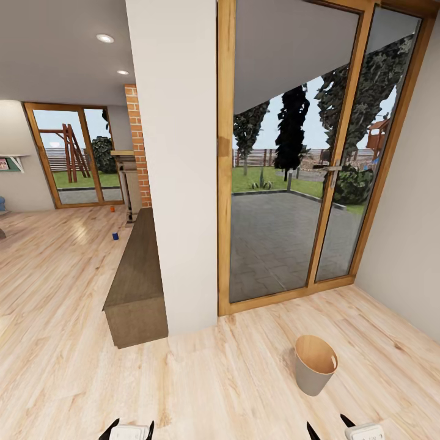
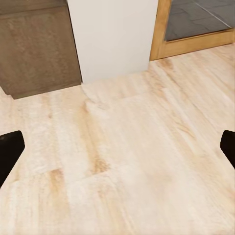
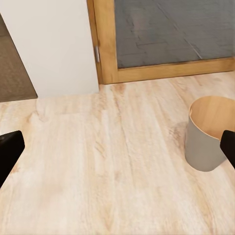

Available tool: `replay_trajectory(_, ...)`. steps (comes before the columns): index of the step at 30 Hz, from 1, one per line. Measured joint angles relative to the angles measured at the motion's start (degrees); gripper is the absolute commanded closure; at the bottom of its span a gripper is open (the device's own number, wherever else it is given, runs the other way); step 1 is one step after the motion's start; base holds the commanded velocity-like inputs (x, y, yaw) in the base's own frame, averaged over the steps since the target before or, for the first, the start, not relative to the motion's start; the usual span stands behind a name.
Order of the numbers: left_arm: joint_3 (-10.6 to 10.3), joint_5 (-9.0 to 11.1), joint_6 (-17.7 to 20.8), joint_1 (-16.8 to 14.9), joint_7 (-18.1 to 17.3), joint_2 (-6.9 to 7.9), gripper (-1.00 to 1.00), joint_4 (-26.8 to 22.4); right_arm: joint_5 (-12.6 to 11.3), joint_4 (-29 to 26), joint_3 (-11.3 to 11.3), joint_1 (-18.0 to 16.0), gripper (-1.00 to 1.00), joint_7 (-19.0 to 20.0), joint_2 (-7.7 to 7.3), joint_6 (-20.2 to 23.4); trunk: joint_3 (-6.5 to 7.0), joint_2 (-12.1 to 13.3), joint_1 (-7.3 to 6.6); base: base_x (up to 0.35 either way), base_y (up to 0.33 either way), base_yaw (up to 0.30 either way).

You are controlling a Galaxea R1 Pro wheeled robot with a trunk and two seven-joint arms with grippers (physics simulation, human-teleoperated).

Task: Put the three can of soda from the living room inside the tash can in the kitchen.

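**Bin at your feet, cans far off across the room**

You're idling beside the bin, lower right of the head view, upright and looking empty, its wood-coloured inside showing. Both grippers, left and right, are hanging at the bottom edge with fingers spread apart and nothing between them. The cans are sitting on the floor at middle left: a blue can nearer, an orange can further back by the brick pillar; the third I can't spot. They're likely light, rigid, smooth-walled and easy to tip, so you're probably best pinching each across mid-body.
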Motion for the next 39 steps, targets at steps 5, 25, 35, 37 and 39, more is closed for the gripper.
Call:
replay_trajectory(5,-0.03,0.08,-0.02,0.00,0.01,0.02,-1.00,0.00,0.00,0.06,0.01,0.00,-1.00,0.00,-0.01,0.01,0.00,0.00,0.00,0.000,0.000,0.000)
replay_trajectory(25,-0.04,0.06,0.01,0.00,0.04,0.00,-1.00,0.00,0.00,0.15,-0.13,-0.05,-1.00,0.05,-0.03,-0.05,0.00,0.00,0.00,0.000,0.000,0.000)
replay_trajectory(35,0.06,0.07,0.02,0.00,-0.02,0.03,-1.00,0.00,0.00,0.15,-0.16,-0.04,-1.00,0.14,-0.03,-0.04,0.00,0.00,0.00,0.000,0.000,0.000)
replay_trajectory(37,0.08,0.10,0.01,0.00,-0.05,0.04,-1.00,0.00,0.00,0.15,-0.17,-0.04,-1.00,0.16,-0.03,-0.04,0.00,0.00,0.00,0.000,0.000,0.000)
replay_trajectory(39,0.05,0.07,0.02,0.00,-0.04,0.03,-1.00,0.00,0.00,0.15,-0.17,-0.03,-1.00,0.15,-0.03,-0.01,0.00,0.00,0.00,0.000,0.000,0.000)
